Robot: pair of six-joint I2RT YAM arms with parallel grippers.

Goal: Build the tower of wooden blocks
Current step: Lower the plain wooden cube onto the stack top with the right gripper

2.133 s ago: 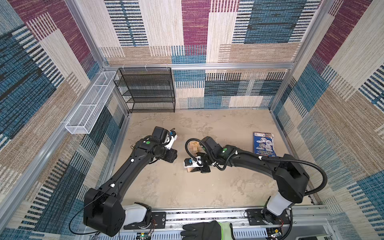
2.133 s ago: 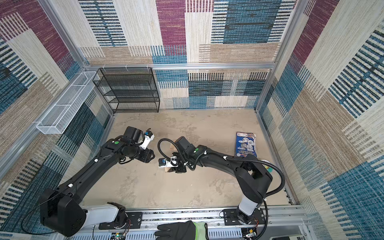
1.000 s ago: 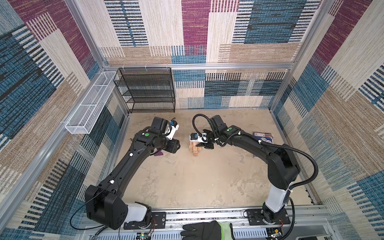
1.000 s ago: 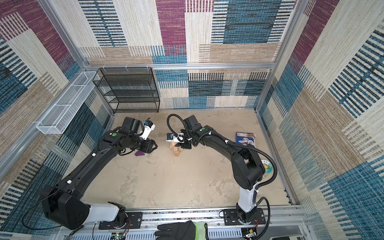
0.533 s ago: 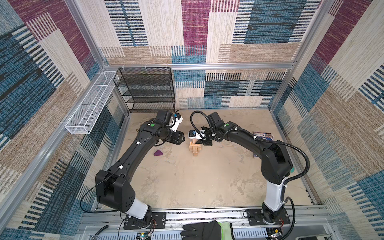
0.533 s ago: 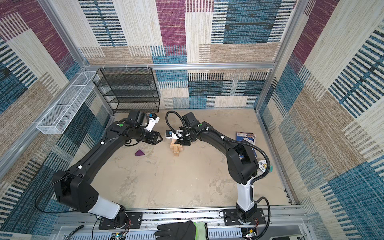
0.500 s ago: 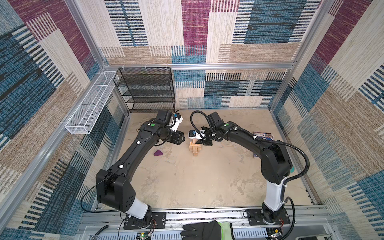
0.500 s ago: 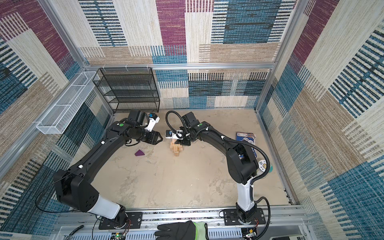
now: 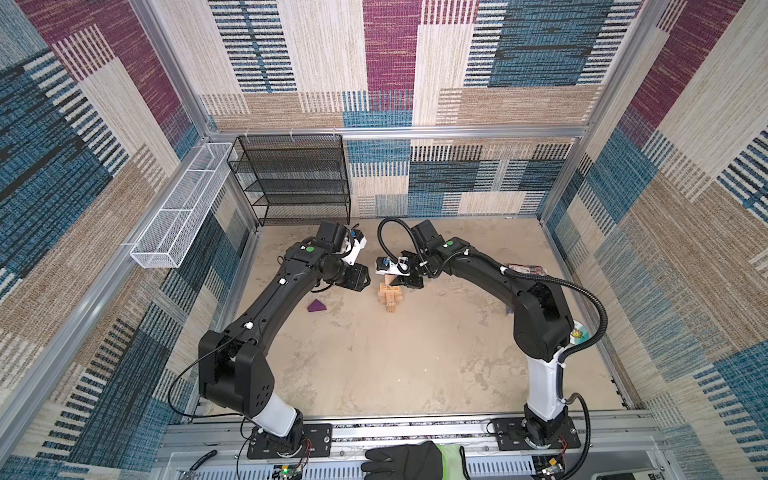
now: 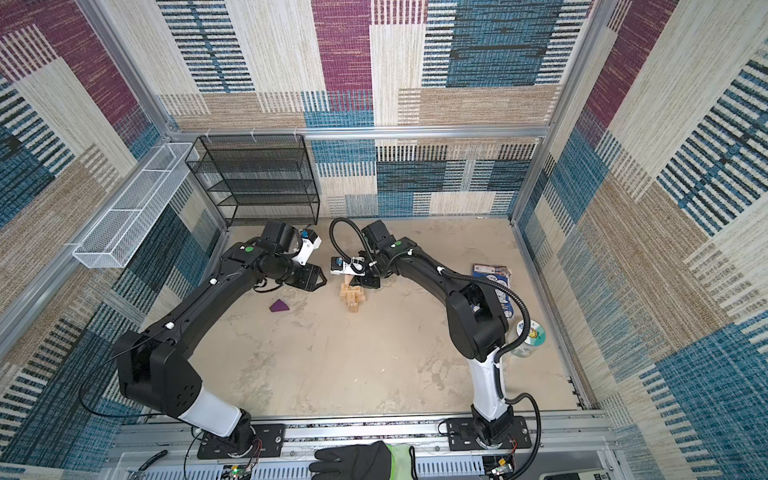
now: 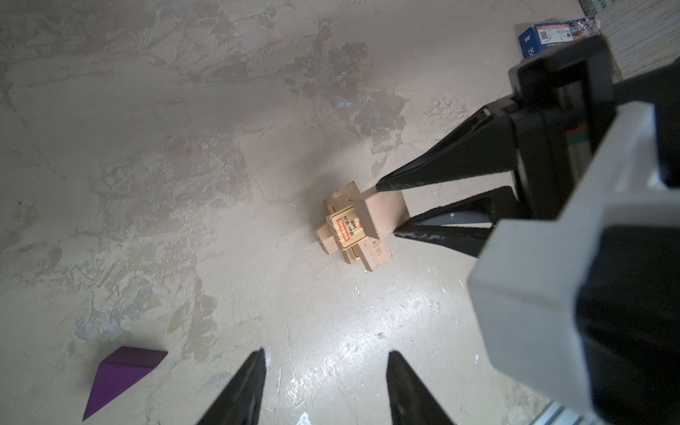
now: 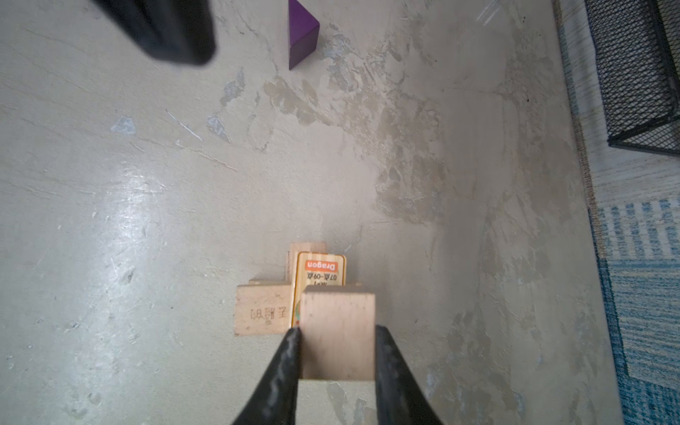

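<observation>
On the table (image 9: 374,365) we see the purple wedge (image 9: 317,306) lying alone, toward the left edge. The tower (image 9: 390,297) stands past the middle, nearer the far edge. Our right gripper (image 12: 337,331) pinches a plain wood block (image 11: 368,217) over the tower's top. Our left gripper (image 11: 326,352) hangs beside the tower, fingers apart, holding nothing.

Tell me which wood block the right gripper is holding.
The plain unprinted block, clamped in the right gripper over the stack. The others lie crosswise in that stack, topped by the orange-labelled block; the purple wedge lies apart.
</observation>
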